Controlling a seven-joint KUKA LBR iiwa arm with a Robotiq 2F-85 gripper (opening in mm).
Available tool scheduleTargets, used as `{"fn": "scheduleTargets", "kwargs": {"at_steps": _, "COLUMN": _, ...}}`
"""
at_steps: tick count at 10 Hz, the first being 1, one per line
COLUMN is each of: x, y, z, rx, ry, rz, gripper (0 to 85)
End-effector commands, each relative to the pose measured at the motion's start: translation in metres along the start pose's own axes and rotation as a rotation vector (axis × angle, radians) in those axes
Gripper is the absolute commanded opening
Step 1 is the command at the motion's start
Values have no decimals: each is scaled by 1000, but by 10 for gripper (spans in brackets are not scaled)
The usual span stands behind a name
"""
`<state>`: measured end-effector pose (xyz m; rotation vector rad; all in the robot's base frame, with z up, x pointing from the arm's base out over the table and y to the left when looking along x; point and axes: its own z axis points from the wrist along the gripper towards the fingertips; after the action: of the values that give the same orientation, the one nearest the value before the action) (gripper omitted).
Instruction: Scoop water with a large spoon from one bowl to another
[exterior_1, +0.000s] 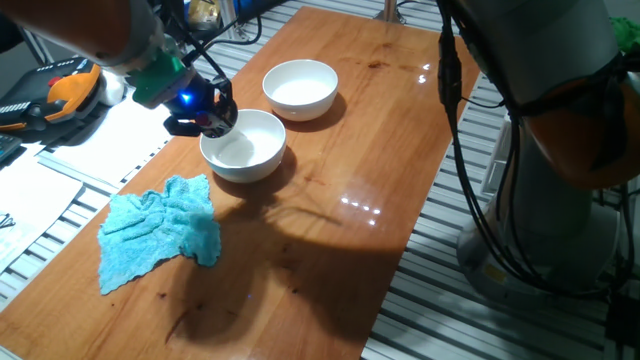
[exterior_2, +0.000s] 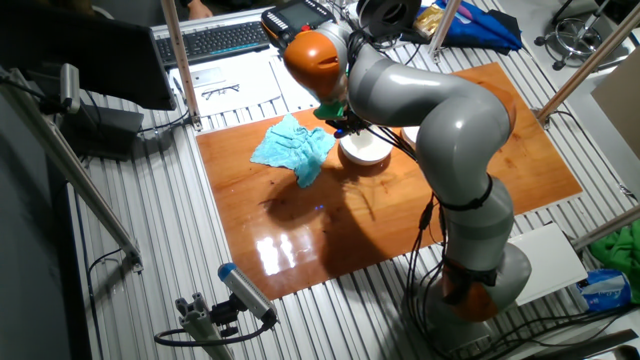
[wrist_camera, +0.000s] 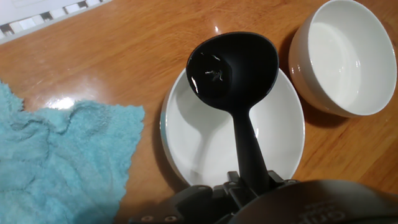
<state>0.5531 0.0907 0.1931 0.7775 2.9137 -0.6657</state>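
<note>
In the hand view, the large spoon (wrist_camera: 235, 68), a black ladle, hangs level over the far rim of the nearer white bowl (wrist_camera: 186, 134). A little water (wrist_camera: 210, 76) glints in its cup. Its handle runs down into my gripper (wrist_camera: 252, 183), which is shut on it. A second white bowl (wrist_camera: 341, 57) stands just right of the first, almost touching it. From the side, my gripper (exterior_1: 205, 118) hovers over the left edge of the nearer bowl (exterior_1: 250, 150), with the second bowl (exterior_1: 300, 88) behind. I cannot make out water in either bowl.
A crumpled light blue cloth (exterior_1: 160, 232) lies on the wooden table (exterior_1: 330, 250) left of the bowls, close to the nearer one. Black cables (exterior_1: 470, 180) hang from the arm's base (exterior_1: 560, 100) past the table's right edge. Keyboard and papers (exterior_2: 225, 75) lie beyond the table.
</note>
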Motion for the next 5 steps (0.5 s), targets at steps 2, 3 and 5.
{"fn": "scheduleTargets", "kwargs": {"at_steps": 2, "x": 0, "y": 0, "z": 0, "rx": 6, "ry": -12, "rz": -11, "gripper": 0}}
{"fn": "scheduleTargets", "kwargs": {"at_steps": 3, "x": 0, "y": 0, "z": 0, "rx": 0, "ry": -12, "rz": -14, "gripper": 0}}
{"fn": "scheduleTargets", "kwargs": {"at_steps": 5, "x": 0, "y": -1, "z": 0, "rx": -1, "ry": -9, "rz": -19, "gripper": 0}}
